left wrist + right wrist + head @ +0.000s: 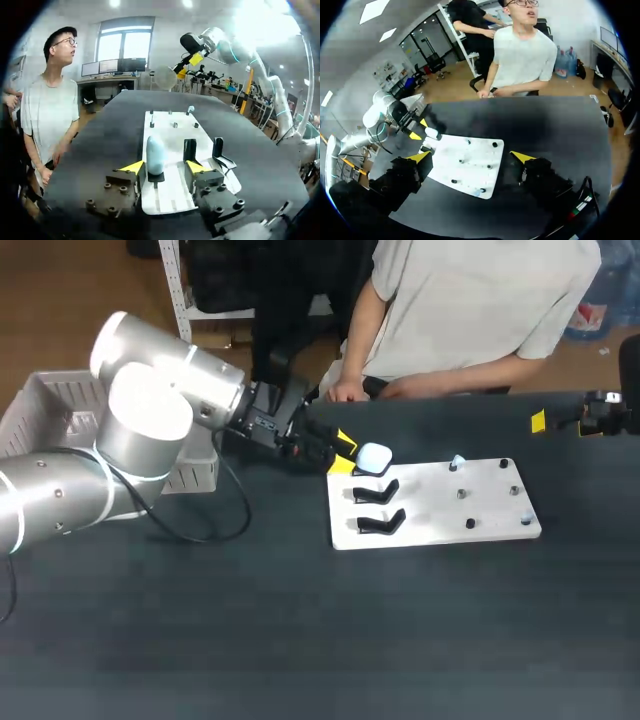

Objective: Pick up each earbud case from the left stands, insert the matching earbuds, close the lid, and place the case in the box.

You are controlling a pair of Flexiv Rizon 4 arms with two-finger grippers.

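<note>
Fingers (132, 166) of the left end effector (162, 167) stand apart, released, on either side of the pale earbud case (155, 154). One yellow tip is just beside the case and the other is clear of it, so nothing is clenched yet. The case sits upright and closed on the stand (155, 176) nearest the desk's (300, 640) far edge. Next to it on the white board (430, 508), two more black stands (377, 507) are bare. The board lies toward the far edge, right of the middle. On its right half is a set of small pegs (461, 494), and one of them carries what looks like a pale earbud (457, 461). The others are too small to read. The right end effector (471, 157) hangs over the far right corner, well apart from the board, its fingers spread wide and holding nothing. The box (45, 405), a white basket at the far left corner, is partly hidden behind the left arm, and I cannot tell whether any cases are in it. With two stands bare, this looks like the last case to handle, though that is only a guess. For this case every step is still ahead: the grip has not closed, the lid is not open, no earbud is inserted, and nothing has been carried to the box.
</note>
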